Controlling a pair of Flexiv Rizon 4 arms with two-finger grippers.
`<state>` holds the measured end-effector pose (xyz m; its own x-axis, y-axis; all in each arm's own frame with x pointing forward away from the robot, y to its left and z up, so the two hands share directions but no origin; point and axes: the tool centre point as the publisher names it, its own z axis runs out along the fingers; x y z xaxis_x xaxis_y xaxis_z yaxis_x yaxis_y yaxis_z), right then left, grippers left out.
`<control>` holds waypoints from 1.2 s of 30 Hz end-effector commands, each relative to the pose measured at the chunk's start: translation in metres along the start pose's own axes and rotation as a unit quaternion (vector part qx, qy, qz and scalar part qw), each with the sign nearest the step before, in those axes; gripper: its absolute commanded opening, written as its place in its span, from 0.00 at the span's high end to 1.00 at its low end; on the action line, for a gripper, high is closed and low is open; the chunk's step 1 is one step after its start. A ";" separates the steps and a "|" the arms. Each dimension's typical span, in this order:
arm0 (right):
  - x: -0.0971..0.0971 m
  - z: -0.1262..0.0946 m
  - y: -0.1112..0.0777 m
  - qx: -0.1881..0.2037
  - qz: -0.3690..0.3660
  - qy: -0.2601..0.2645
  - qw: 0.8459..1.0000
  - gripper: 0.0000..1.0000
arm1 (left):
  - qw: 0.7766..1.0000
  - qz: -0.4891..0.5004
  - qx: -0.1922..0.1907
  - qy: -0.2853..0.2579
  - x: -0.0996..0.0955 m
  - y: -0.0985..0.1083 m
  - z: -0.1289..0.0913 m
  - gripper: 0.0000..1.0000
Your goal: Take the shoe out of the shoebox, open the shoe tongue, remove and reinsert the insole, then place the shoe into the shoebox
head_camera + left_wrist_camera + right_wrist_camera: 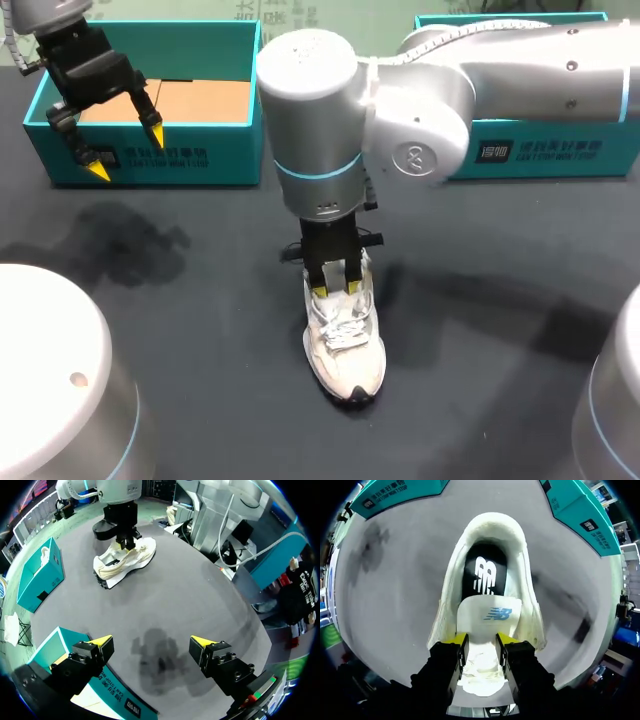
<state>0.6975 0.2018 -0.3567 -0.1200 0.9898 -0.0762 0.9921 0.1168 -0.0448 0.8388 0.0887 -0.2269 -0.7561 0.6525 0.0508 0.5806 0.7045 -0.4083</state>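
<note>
Counted: two white shoes (345,350), two teal shoeboxes, left shoebox (150,165) and right shoebox (560,150), two pincers. One shoe upright mid-surface (200,330), lengthwise toe toward the robot, heel toward the boxes. Right pincer (336,291) clenched on the tongue (489,615); left pincer (127,152) released over the left shoebox's front wall. Only from the right wrist: black insole (484,575) inside.

Right arm (500,75): rounded silver-grey housings, a thin cyan ring round the wrist link, and a round embossed emblem on one joint cap. Right pincer (336,290): black body, two narrow black fingers (445,667), yellow tips. Left pincer (127,152): black blocky body, screw heads on the finger blocks, pointed yellow tips. A pale ribbed cable (12,50) runs beside its mount. Two pale cylindrical housings (45,370) stand at the near corners.
</note>
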 end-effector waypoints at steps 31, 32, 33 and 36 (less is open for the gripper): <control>0.001 -0.109 0.008 -0.068 -0.455 -0.005 0.888 0.06 | 1.000 0.000 -0.001 0.000 0.000 0.000 0.000 0.00; 0.000 -0.109 0.009 -0.069 -0.483 -0.004 0.873 0.00 | 1.000 0.000 -0.001 0.000 0.000 0.000 0.000 0.00; -0.001 -0.109 0.009 -0.071 -0.512 0.000 0.856 0.00 | 1.000 0.000 -0.001 0.000 0.000 0.000 0.000 0.00; -0.004 -0.110 0.008 -0.072 -0.532 0.010 0.844 0.00 | 1.000 0.000 -0.001 0.000 0.000 0.000 0.000 0.00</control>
<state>0.7084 0.2086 -0.2467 -0.7890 0.6103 -0.0701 0.6090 0.7921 0.0418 0.8388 0.0887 -0.2269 -0.7561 0.6525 0.0508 0.5805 0.7045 -0.4083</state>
